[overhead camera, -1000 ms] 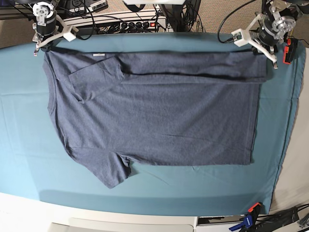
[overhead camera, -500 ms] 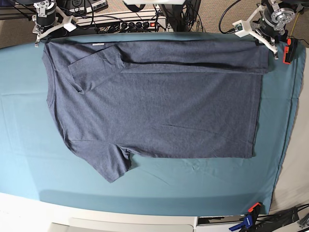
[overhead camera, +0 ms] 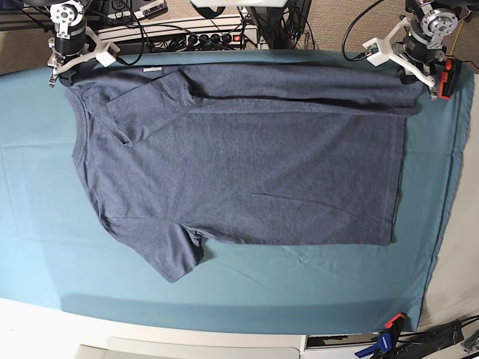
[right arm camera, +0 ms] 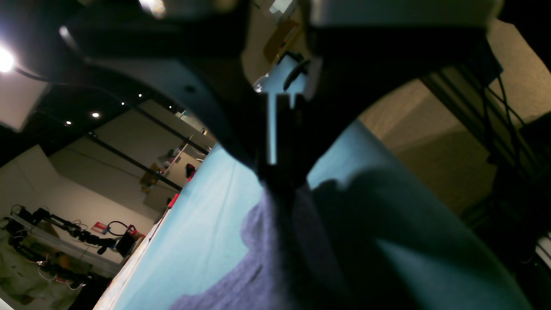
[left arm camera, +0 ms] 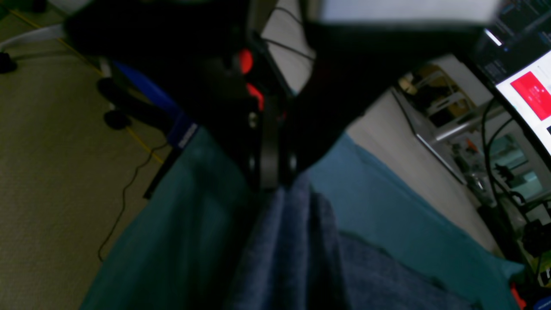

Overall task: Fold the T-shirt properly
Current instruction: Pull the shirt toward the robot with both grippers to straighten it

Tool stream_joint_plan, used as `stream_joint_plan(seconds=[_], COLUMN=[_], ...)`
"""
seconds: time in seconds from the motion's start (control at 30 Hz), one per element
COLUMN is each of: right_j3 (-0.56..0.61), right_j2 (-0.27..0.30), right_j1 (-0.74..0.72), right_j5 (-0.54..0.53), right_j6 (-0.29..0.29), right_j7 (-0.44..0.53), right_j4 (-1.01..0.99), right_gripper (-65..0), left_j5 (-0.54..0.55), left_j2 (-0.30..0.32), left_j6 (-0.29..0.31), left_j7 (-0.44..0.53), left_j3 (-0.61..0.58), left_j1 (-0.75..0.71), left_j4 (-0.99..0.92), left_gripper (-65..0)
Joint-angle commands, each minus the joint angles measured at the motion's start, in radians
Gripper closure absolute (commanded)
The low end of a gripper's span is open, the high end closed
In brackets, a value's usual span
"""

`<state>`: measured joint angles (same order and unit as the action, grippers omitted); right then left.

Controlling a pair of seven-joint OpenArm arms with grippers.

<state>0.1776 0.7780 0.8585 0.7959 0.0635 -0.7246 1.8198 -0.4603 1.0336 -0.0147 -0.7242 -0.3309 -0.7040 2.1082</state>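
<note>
The teal table cloth fills most of my base view, and on it I have the T-shirt spread nearly flat, collar end toward the view's left, hem toward the right, plain heathered navy facing up with no lettering showing. Its far long edge is doubled over into a band that runs along the back of the table, with one sleeve folded in on top of the body near the collar and the other sleeve sticking out toward the near edge. A small pale tag shows at the far edge. My left gripper, at the view's far right corner, has its jaws pinched together on the hem-side corner of that band; the left wrist view shows blue fabric bunched right into the dark fingers. My right gripper, at the far left corner, is likewise clamped on the shoulder-side corner, cloth gathered at its fingertips in the right wrist view. An orange clamp sits just beside the left gripper.
</note>
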Motion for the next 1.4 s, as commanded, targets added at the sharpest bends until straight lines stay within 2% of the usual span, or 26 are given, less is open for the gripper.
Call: stream_joint_plan(seconds=[0.0,0.43,0.67,0.83,1.13,1.17,1.2,1.23,1.27,1.3,1.33,1.37], right_j3=[-0.010,-0.010,-0.009,-0.009,-0.009,-0.009,-0.009,-0.009,-0.009,-0.009,-0.009,-0.009], right_j2=[0.014,0.014,0.014,0.014,0.014,0.014,0.014,0.014,0.014,0.014,0.014,0.014], right_j1=[0.003,0.009,0.018,0.045,0.042,0.042,0.042,0.042,0.042,0.042,0.042,0.042], right_j5=[0.012,0.005,-0.026,-0.025,-0.026,-0.025,-0.025,-0.025,-0.025,-0.025,-0.025,-0.025], right_j6=[0.016,0.014,-0.044,-0.066,-0.066,-0.066,-0.066,-0.066,-0.066,-0.066,-0.066,-0.066], right_j7=[-0.007,-0.047,-0.054,-0.053,-0.041,-0.034,-0.033,-0.034,-0.034,-0.034,-0.034,-0.034], right_j4=[0.013,0.013,0.013,0.013,0.013,0.013,0.013,0.013,0.013,0.013,0.013,0.013], right_gripper=[0.0,0.0,0.0,0.0,0.0,0.0,0.0,-5.6,-14.2,-20.8,-24.6,-25.1], left_j5=[-0.018,-0.008,-0.007,-0.007,-0.008,-0.008,-0.008,-0.008,-0.008,-0.008,-0.008,-0.008], left_j2=[0.019,0.019,0.019,0.019,0.019,0.019,0.019,0.019,0.019,0.019,0.019,0.019], left_j6=[-0.014,-0.011,-0.011,-0.011,-0.011,-0.011,-0.011,-0.011,-0.011,-0.011,-0.011,-0.011], left_j7=[-0.017,-0.038,-0.038,-0.036,-0.035,-0.035,-0.035,-0.035,-0.035,-0.035,-0.035,-0.035], left_j3=[0.007,0.007,0.007,0.007,0.007,0.007,0.007,0.007,0.007,0.007,0.007,0.007], left_j1=[-0.005,-0.009,-0.011,-0.011,-0.011,-0.011,-0.011,-0.011,-0.011,-0.011,-0.011,-0.011], left_j4=[0.014,0.014,0.014,0.014,0.014,0.014,0.014,0.014,0.014,0.014,0.014,0.014], left_gripper=[0.0,0.0,0.0,0.0,0.0,-4.0,-10.9,-17.3,-22.8,-25.4,-25.6,-25.6])
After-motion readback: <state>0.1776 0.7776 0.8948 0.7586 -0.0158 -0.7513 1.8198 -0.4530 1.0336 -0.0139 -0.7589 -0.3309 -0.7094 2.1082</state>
